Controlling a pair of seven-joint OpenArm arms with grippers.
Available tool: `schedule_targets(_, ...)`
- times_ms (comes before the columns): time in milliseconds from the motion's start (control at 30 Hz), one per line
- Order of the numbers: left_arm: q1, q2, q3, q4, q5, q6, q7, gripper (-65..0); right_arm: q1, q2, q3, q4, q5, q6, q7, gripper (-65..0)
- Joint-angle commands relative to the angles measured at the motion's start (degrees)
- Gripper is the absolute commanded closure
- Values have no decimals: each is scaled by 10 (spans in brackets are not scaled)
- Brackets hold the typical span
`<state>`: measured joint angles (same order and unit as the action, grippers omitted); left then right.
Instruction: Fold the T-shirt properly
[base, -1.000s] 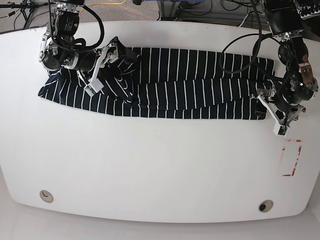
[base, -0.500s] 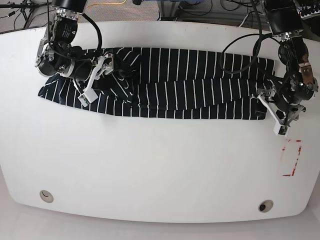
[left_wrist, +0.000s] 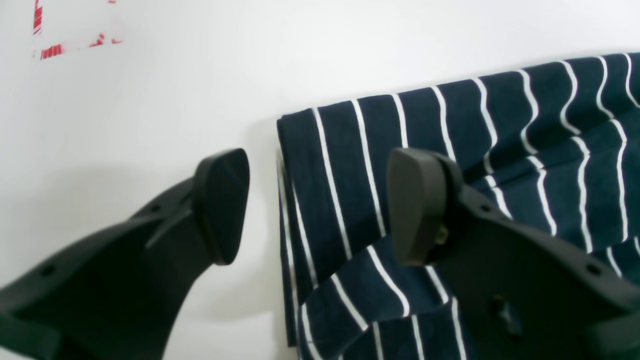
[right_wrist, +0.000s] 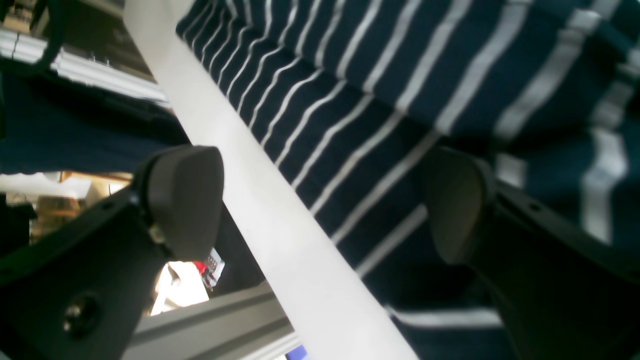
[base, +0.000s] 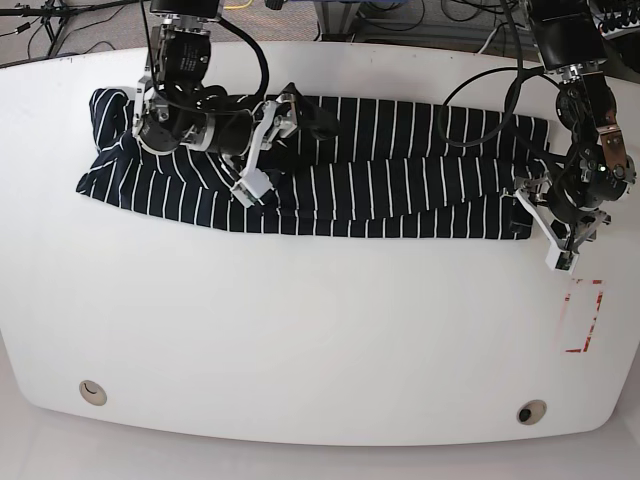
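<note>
The shirt (base: 330, 165) lies in a long band across the table's (base: 300, 330) far side; both grippers, left (left_wrist: 320, 205) and right (right_wrist: 320, 200), gape empty, so a shallow pinch may slip or snag one layer

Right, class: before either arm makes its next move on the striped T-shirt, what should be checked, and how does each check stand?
1. Left gripper open: ok.
2. Left gripper straddling the T-shirt corner, one finger over cloth, one over bare table: ok.
3. Right gripper open, holding nothing: ok.
4. Right gripper over the shirt's far edge: ok.
5. Shirt flat: not ok, the left end in the base view is rumpled.
6. Layers under the left finger separable: cannot tell.
</note>
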<state>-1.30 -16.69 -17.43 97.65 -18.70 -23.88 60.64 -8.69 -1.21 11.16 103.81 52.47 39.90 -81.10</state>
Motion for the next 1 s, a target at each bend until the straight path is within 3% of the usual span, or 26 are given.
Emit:
schedule_targets(0,-11,-10,-2,10,-5,2,-9,-392,6,-8,-8,12,5,1,11,-583)
schedule_targets(200,-13,-12,-2,24,-8,1,-9,-392,22,-1,5,38,1,1,11,-583)
schedule_targets(367,-12,-9,-2,75,-42,1,-9,-392,38,51,72,78,0,1,11,-577)
schedule_targets(433,-11,-9,-2,85,-72,1,-9,-392,42,72,95,78,0,1,11,-544)
schedule_targets(533,-4,-11,-6,85,-124,1,-3,-392,43,100,131,76,-4,1,11,-419)
schedule_targets(700,1,-6,-56,83,-205,1,23,-392,25,131,163,77,-65,1,12,-82)
schedule_targets(767,1,2,-84,77,-232,1,42,-392,17,138,164,76,-92,1,19,0)
schedule_targets(967,-3,15,-158,35,-300,1,88,-394,-5,144,161,75,-169,1,59,-55)
